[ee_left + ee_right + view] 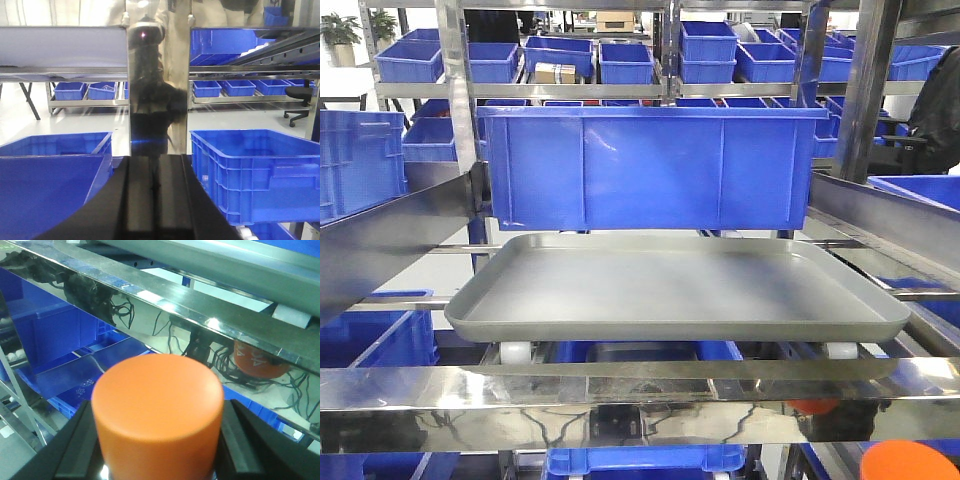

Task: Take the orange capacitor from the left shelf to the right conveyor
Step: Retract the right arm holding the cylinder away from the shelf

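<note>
"As the right gripper (157,445) clamps one capacitor (157,400) — lower centre, wrist view — what else?"
"One tray (670,325) mid-frame, one big bin (650,165) above it, contents hidden. Left gripper (156,210): closed."

A black office chair (300,107) stands far ahead, right of the left hand (154,165); a cardboard box (555,72) and potted plant (338,30) sit distant.
</note>
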